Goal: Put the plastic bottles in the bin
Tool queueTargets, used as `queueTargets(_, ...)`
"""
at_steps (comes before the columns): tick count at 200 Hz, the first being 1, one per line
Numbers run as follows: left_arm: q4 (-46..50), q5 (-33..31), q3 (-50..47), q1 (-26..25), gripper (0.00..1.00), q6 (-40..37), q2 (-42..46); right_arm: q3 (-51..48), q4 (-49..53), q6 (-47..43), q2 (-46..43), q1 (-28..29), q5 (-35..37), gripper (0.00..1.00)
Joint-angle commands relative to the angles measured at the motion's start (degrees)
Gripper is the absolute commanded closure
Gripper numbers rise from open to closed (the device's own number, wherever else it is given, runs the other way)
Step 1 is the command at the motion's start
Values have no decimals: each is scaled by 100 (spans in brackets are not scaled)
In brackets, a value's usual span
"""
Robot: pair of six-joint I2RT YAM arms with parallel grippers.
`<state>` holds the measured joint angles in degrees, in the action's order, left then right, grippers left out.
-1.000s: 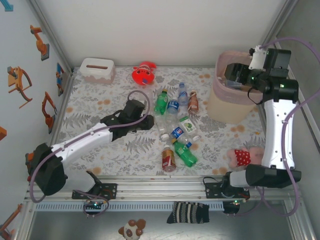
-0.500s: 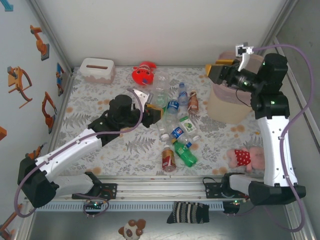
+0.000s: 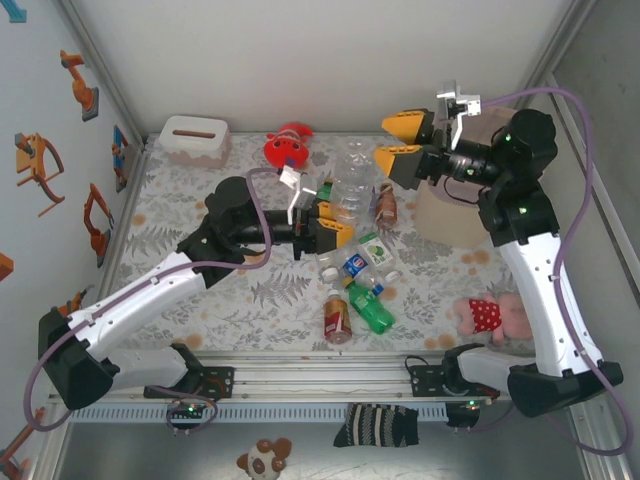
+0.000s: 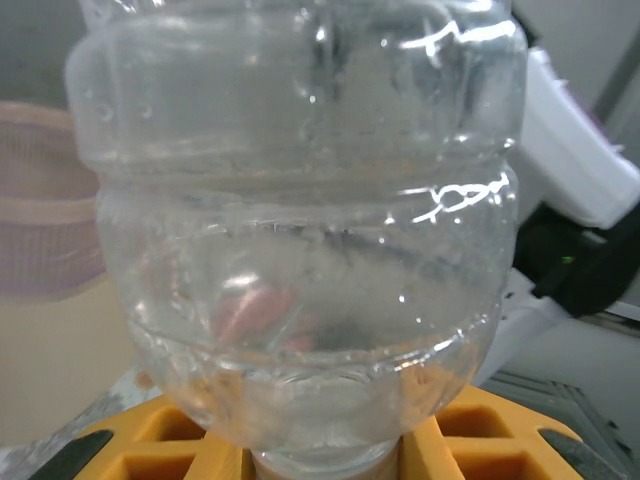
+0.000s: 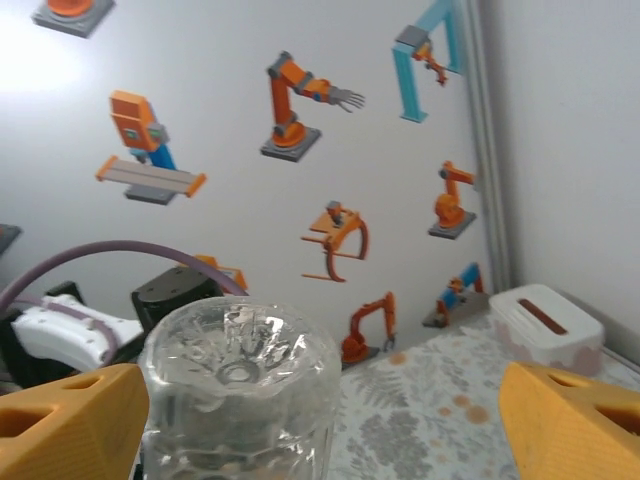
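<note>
handover | left end effector [image 3: 328, 220] clamps clear bottle [image 3: 355, 188] by neck | base points toward right end effector [image 3: 402, 143], nearer, spread wide | bin [image 3: 445, 215] beyond

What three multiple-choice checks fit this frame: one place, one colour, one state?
1. Where is the tissue box?
A. far-left corner of the table
B. in the bin
C. by the right arm's base

2. What colour is the bottle in the left gripper?
A. green
B. clear
C. brown

3. How is the right gripper?
A. shut on a cap
B. shut, empty
C. open

Answers:
1 A, the top view shows it in that corner.
2 B, the left wrist view looks straight through it.
3 C, its fingers stand wide apart, still short of the bottle's base.
</note>
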<state>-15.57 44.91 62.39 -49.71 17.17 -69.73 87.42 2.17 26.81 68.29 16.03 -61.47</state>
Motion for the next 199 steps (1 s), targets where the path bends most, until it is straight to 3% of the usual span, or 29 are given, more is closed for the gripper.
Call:
queueTargets(1,-373,594,258,-77,80,-47,-41,-119,-940,594,-39,144,-383,9)
queueTargets(73,-363,573,329,-109,80,-116,-22,-286,-1247,819,-91,696,-819,10)
queueTargets(132,-384,546,398,-109,80,-132,-64,-407,-655,148,-195,989,-739,14)
queueTargets(199,-445,499,421,-109,79,-150,-115,-392,-657,43,-169,1038,-779,34)
